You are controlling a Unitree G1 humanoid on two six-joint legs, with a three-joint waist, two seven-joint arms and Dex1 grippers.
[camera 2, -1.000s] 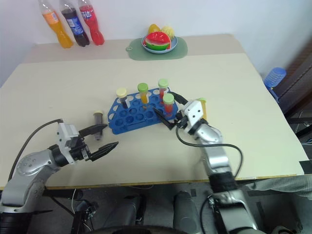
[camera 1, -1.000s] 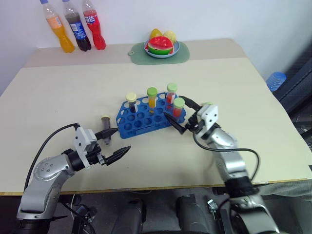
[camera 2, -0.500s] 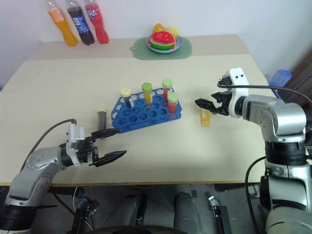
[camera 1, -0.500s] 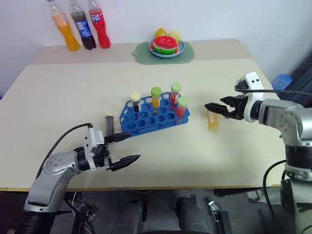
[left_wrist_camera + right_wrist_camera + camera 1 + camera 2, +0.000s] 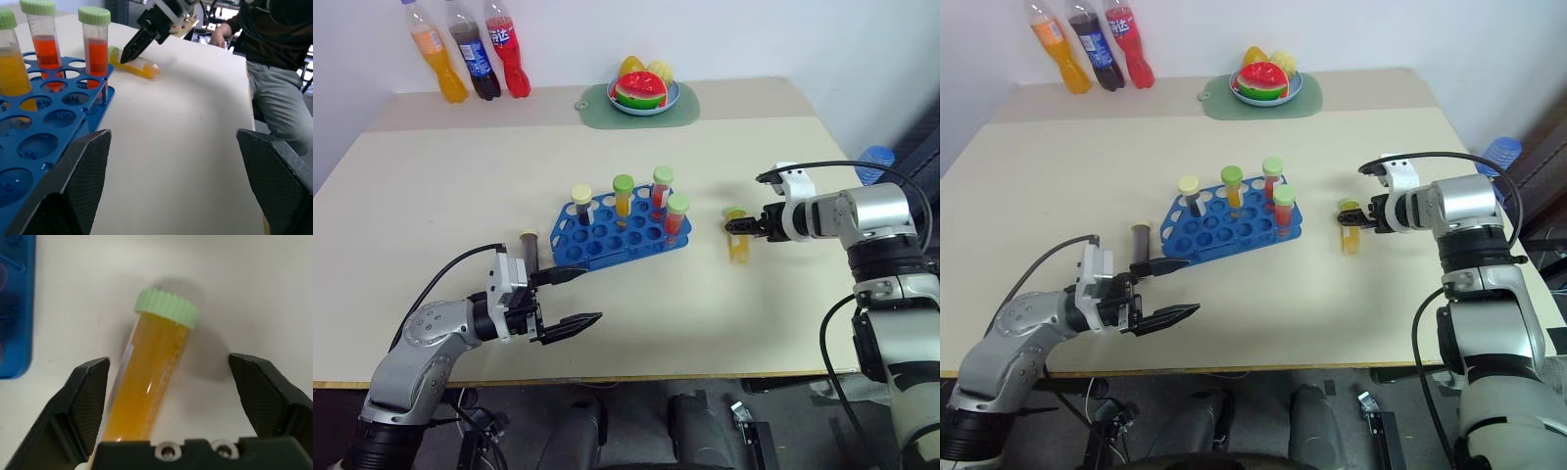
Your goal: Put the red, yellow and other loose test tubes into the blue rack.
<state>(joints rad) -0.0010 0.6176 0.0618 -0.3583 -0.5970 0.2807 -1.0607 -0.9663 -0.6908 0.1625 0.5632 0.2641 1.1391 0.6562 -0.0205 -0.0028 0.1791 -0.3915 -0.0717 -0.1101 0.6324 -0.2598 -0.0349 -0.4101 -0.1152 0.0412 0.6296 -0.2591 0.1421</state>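
The blue rack (image 5: 607, 238) sits mid-table and holds several capped tubes. To its right a loose yellow test tube (image 5: 737, 245) with a green cap lies on the table. My right gripper (image 5: 736, 227) is down over it. In the right wrist view the yellow tube (image 5: 151, 382) lies between the open fingers (image 5: 90, 401), touching neither. A dark brown tube (image 5: 529, 250) with a cream cap lies just left of the rack. My left gripper (image 5: 587, 297) hovers open and empty in front of the rack, near that tube.
Three soda bottles (image 5: 470, 59) stand at the back left. A blue plate of fruit (image 5: 643, 93) rests on a green mat at the back centre. A person (image 5: 274, 73) sits beyond the table's front edge. A blue water jug is beyond the right edge.
My right gripper left the rack, swung right and came down over the yellow tube, its fingers narrowing. The left gripper has hardly moved. The camera view has hardly shifted.
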